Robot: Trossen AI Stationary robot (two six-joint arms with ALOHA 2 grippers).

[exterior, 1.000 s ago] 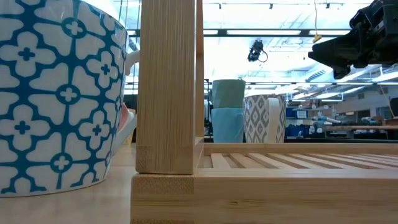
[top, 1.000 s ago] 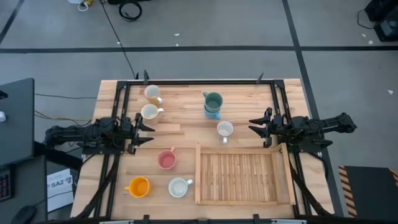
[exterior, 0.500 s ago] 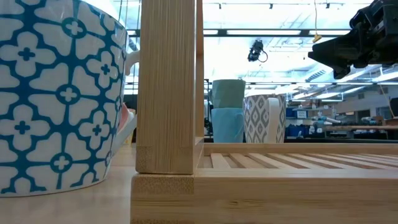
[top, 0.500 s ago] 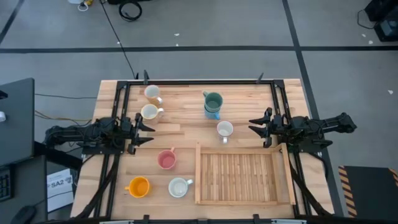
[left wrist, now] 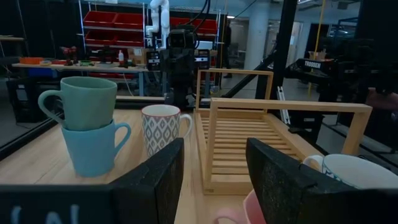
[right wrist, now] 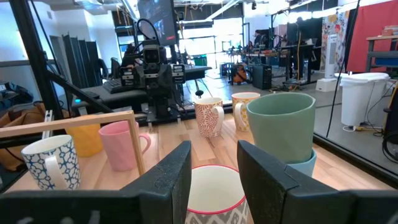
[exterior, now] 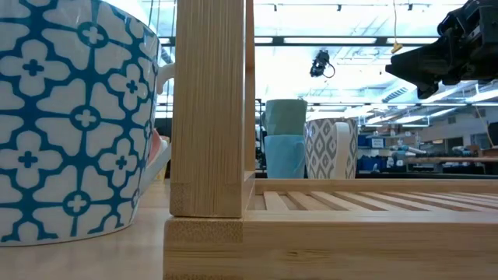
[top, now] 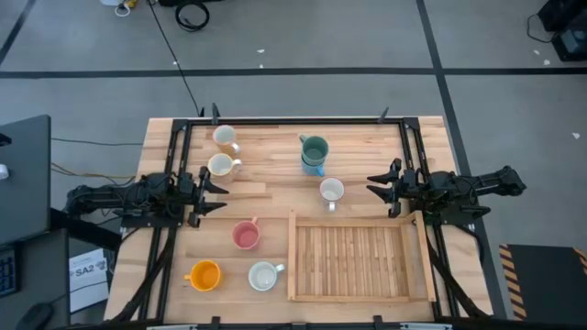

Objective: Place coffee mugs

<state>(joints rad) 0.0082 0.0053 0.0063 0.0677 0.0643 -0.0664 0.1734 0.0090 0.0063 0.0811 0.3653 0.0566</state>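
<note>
— While both arms wait at the table's sides, where are the coffee mugs?
— Scattered on the table beside the wooden tray. Left gripper and right gripper stand apart, holding nothing.

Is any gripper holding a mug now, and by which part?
No. The left gripper and the right gripper are both open and hold nothing.

Green mug (stacked) on blue mug.

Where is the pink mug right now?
High view: the pink mug stands on the table's left half, just left of the wooden tray, with the blue-and-white mug nearest, toward the front edge.
</note>
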